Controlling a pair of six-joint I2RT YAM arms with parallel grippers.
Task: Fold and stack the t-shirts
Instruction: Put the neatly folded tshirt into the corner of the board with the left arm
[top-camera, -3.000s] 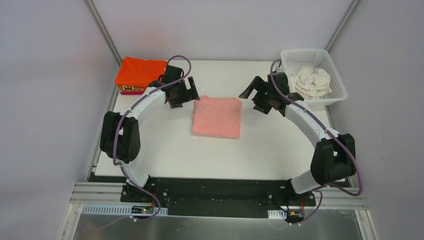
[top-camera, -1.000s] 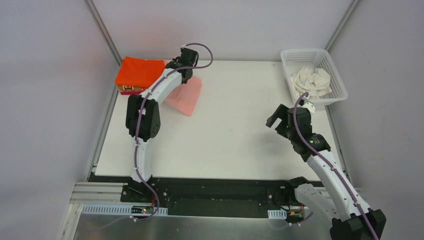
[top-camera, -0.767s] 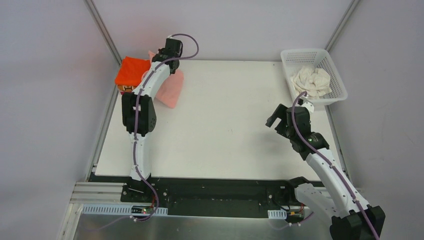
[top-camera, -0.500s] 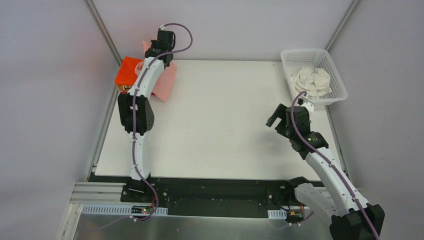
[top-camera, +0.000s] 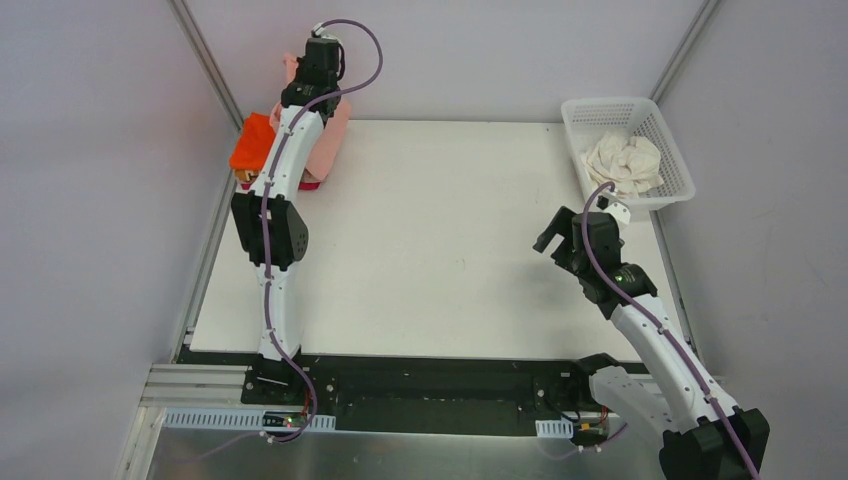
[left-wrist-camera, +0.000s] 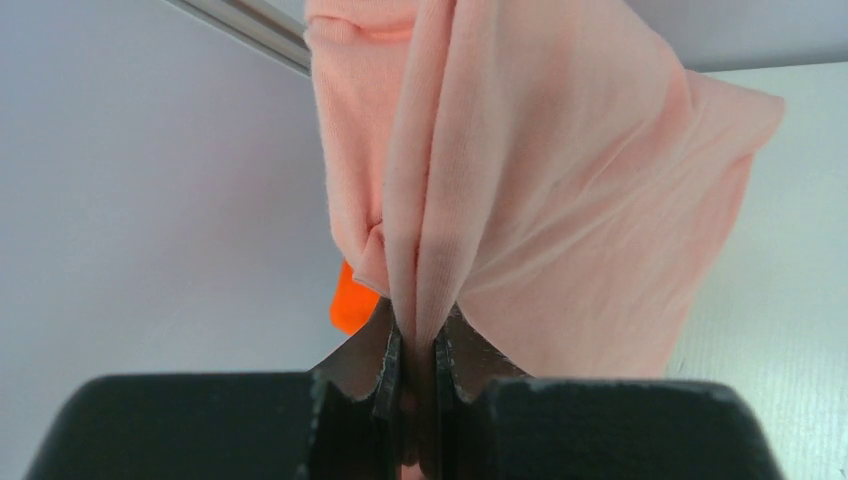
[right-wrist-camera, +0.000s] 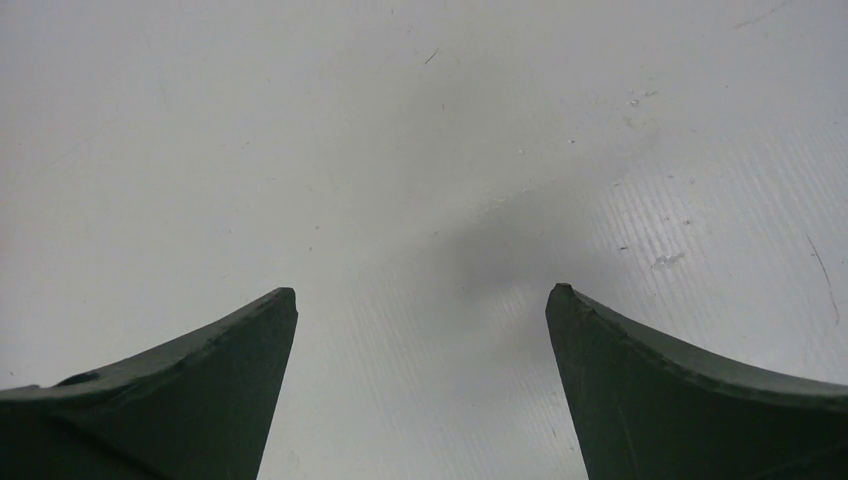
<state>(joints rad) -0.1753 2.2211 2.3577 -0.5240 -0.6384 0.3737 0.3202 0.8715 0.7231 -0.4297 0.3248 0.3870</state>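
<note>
My left gripper is raised over the table's far left corner and shut on a bunched fold of the salmon pink t-shirt. The shirt hangs from it above the folded orange t-shirt. In the left wrist view the pink cloth is pinched tight in the left gripper, with a bit of orange t-shirt behind. A cream-white t-shirt lies crumpled in the basket. My right gripper is open above bare table at the right, and in its wrist view the right gripper holds nothing.
The white lattice basket stands at the far right corner. A sliver of magenta cloth shows under the hanging pink shirt, beside the orange one. Grey walls and a metal post close in the far left corner.
The left arm has carried the pink shirt from the table's middle up and back, over the orange shirt. The right arm has drawn back toward the front right and stayed open.
</note>
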